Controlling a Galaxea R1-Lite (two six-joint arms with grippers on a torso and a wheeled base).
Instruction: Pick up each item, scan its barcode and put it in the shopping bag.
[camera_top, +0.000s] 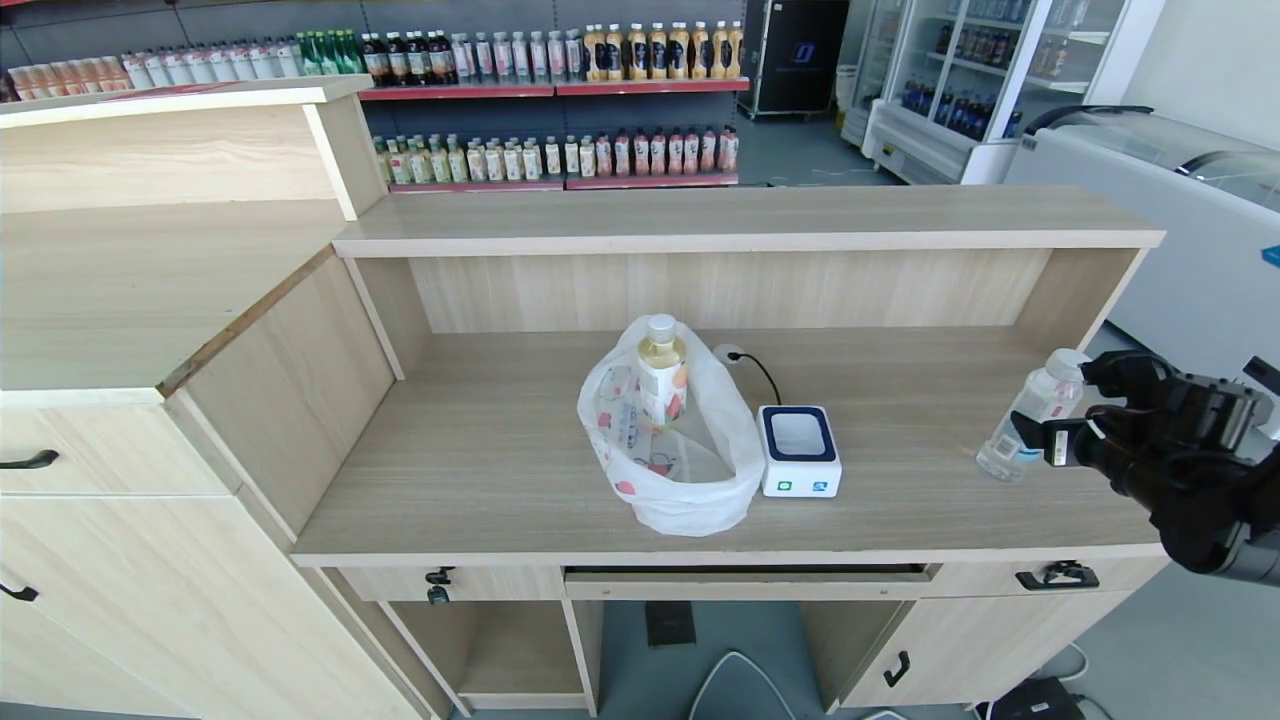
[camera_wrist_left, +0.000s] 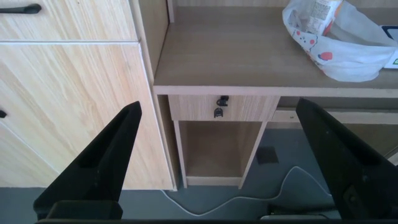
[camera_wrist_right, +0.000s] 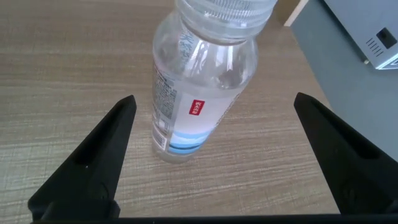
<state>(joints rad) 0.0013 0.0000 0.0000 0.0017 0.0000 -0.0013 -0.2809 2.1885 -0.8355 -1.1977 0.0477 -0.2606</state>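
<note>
A clear water bottle (camera_top: 1030, 415) with a white cap stands upright near the counter's right end. My right gripper (camera_top: 1075, 410) is open just to its right, fingers pointing at it. In the right wrist view the bottle (camera_wrist_right: 199, 87) stands ahead between the spread fingers (camera_wrist_right: 93, 168), untouched by either. At the counter's middle sits the white shopping bag (camera_top: 675, 450), holding an upright juice bottle (camera_top: 662, 380). A white barcode scanner (camera_top: 798, 450) lies right next to the bag. My left gripper (camera_wrist_left: 219, 107) is open and empty, low before the counter's left front, with the bag (camera_wrist_left: 336, 37) beyond it.
The counter (camera_top: 480, 470) has a raised back shelf and a tall cabinet on its left. A black cable (camera_top: 760, 375) runs from the scanner to the back. A keyed drawer (camera_wrist_left: 221, 107) sits under the counter's front edge. The bottle stands near the counter's right edge.
</note>
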